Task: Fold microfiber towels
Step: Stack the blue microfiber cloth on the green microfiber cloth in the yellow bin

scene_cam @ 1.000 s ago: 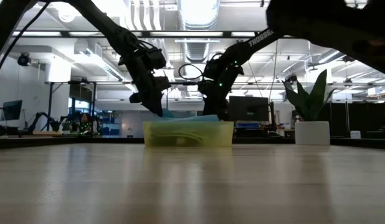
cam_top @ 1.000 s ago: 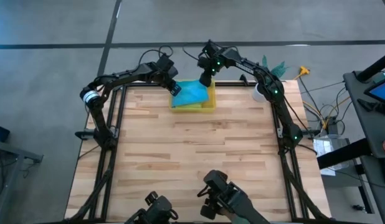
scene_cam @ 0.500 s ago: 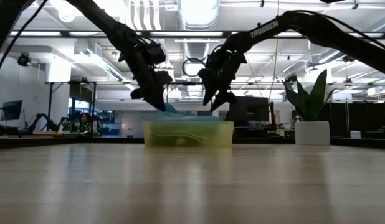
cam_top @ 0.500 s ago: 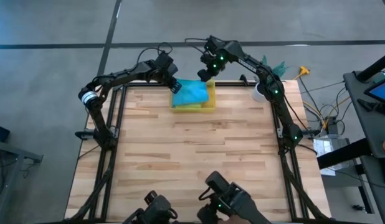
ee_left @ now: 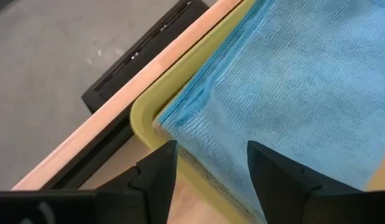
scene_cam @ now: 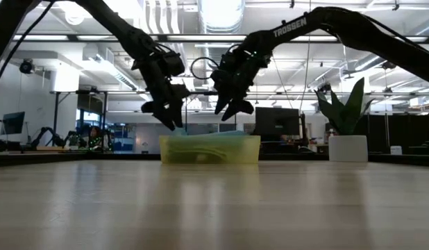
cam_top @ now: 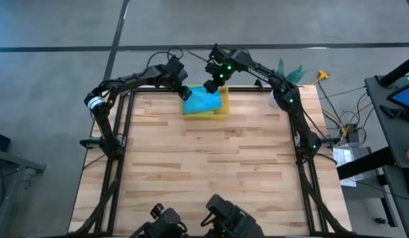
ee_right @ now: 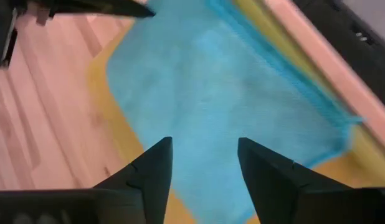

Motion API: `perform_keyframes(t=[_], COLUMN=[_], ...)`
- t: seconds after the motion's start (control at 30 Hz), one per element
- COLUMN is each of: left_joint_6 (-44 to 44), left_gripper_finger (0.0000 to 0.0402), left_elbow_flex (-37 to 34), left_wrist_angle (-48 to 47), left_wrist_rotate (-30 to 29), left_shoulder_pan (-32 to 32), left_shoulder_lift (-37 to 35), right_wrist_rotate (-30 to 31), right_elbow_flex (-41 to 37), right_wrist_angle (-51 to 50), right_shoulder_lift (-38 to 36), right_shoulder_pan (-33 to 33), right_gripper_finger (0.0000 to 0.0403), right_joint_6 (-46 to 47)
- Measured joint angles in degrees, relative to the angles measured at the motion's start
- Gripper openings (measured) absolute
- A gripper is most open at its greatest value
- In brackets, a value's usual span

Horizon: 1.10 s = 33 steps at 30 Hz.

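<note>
The folded teal towel (cam_top: 203,100) lies on top in the yellow bin (cam_top: 221,112) at the counter's (cam_top: 204,165) far edge, both the left hand (cam_top: 185,94) and right hand (cam_top: 210,87) released above it; soft, light and limp, it is probably best pinched at a corner.
</note>
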Motion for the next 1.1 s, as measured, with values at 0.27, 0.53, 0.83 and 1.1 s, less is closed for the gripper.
perform_keyframes(t=[0.27, 0.53, 0.83, 1.1], left_joint_6=[-2.9, -2.9, -2.9, -3.8], left_gripper_finger=[0.0182, 0.0182, 0.0182, 0.0182], left_elbow_flex=[-1.3, -7.9, -7.7, -7.7], left_wrist_angle=[3.1, 8.0, 9.3, 8.1], left_wrist_rotate=[15.6, 10.5, 3.6, 5.8], left_shoulder_pan=[-2.0, -4.1, -3.0, -3.6], left_shoulder_lift=[-3.6, -0.5, 0.7, 2.2], right_wrist_rotate=[8.3, 12.0, 15.1, 15.0], right_elbow_flex=[-1.7, -6.2, -7.6, -8.5], right_wrist_angle=[0.2, 5.7, 14.3, 9.7], right_shoulder_lift=[0.0, 2.2, 3.6, 4.6], right_shoulder_pan=[1.9, 1.1, 1.1, 1.1], right_gripper_finger=[0.015, 0.0149, 0.0148, 0.0148], right_joint_6=[-2.9, -2.7, -3.1, -0.5])
